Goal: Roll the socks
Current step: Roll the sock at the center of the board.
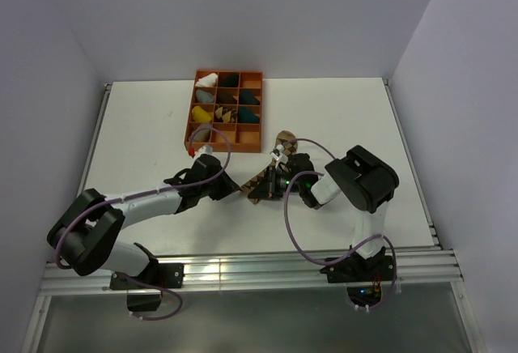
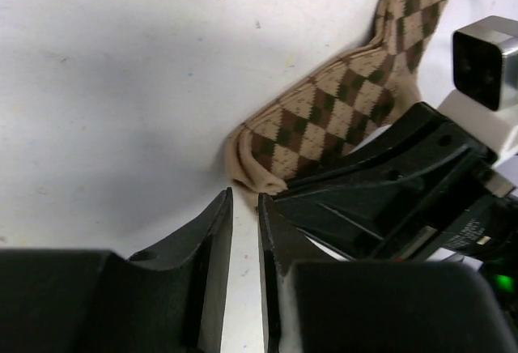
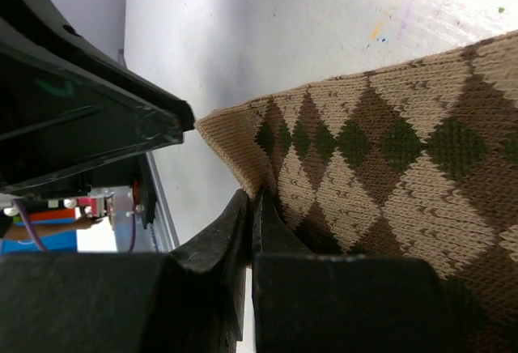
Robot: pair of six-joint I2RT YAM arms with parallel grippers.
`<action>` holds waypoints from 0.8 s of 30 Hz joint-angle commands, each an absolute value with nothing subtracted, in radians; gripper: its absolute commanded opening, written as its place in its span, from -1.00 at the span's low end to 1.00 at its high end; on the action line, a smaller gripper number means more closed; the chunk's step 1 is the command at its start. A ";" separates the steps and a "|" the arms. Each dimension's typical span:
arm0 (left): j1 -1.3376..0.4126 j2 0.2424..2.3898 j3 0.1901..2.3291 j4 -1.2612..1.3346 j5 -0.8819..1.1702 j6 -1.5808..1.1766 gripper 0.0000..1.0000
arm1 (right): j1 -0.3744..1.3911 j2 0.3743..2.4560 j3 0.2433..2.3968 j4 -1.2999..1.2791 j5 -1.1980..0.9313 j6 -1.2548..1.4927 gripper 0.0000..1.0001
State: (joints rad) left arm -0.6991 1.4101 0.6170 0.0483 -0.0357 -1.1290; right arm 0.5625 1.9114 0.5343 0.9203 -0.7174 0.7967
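The argyle sock (image 2: 324, 118) lies on the white table (image 1: 348, 110) between the arms. The right gripper (image 3: 252, 207), pressed together, seems to pinch its edge; the left gripper (image 2: 244, 207) stands barely parted, empty, just beside it.

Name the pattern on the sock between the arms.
Sock: tan and brown argyle, clearest in right wrist view.

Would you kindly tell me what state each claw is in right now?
Left claw: slightly open, holding nothing.
Right claw: closed, pinching the edge of the argyle sock.
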 commanded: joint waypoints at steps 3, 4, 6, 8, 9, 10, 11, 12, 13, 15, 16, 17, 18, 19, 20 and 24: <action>-0.703 1.374 0.578 0.118 -0.071 -1.118 -0.59 | 0.554 1.931 0.534 0.940 -0.750 0.828 -1.00; -0.703 1.376 0.572 0.127 -0.063 -1.114 -0.61 | 0.552 1.934 0.534 0.943 -0.750 0.830 -1.00; -0.703 1.385 0.571 0.136 -0.057 -1.100 -0.67 | 0.549 1.936 0.529 0.957 -0.755 0.838 -1.00; -0.703 1.404 0.572 0.143 -0.045 -1.092 -0.71 | 0.546 1.936 0.531 0.954 -0.755 0.841 -1.00; -0.703 1.416 0.577 0.147 -0.040 -1.088 -0.74 | 0.546 1.936 0.532 0.951 -0.753 0.841 -1.00; -0.704 1.420 0.577 0.158 -0.034 -1.083 -0.77 | 0.545 1.936 0.534 0.947 -0.753 0.836 -1.00; -0.704 1.425 0.580 0.163 -0.026 -1.078 -0.77 | 0.545 1.934 0.535 0.940 -0.753 0.835 -1.00; -0.706 1.434 0.584 0.161 -0.025 -1.071 -0.77 | 0.545 1.933 0.535 0.940 -0.752 0.834 -1.00; -0.707 1.439 0.589 0.164 -0.022 -1.066 -0.77 | 0.545 1.933 0.535 0.939 -0.752 0.834 -1.00; -0.710 1.460 0.604 0.166 -0.015 -1.055 -0.78 | 0.545 1.937 0.537 0.937 -0.753 0.836 -1.00; -0.712 1.468 0.610 0.161 -0.015 -1.052 -0.78 | 0.545 1.936 0.537 0.939 -0.755 0.839 -1.00; -0.715 1.473 0.615 0.161 -0.012 -1.051 -0.78 | 0.545 1.937 0.537 0.942 -0.753 0.841 -1.00; -0.715 1.483 0.620 0.164 -0.009 -1.046 -0.79 | 0.545 1.937 0.537 0.940 -0.753 0.841 -1.00; -0.716 1.482 0.620 0.167 -0.009 -1.046 -0.80 | 0.545 1.939 0.538 0.939 -0.753 0.841 -1.00; -0.718 1.483 0.618 0.175 -0.009 -1.043 -0.80 | 0.545 1.942 0.540 0.937 -0.753 0.839 -1.00; -0.722 1.471 0.618 0.201 -0.009 -1.034 -0.81 | 0.545 1.944 0.545 0.928 -0.752 0.839 -1.00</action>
State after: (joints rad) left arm -0.7143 1.4837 0.5846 0.1356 -0.0227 -1.0603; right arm 0.5514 1.9236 0.5346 0.9272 -0.7452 0.8410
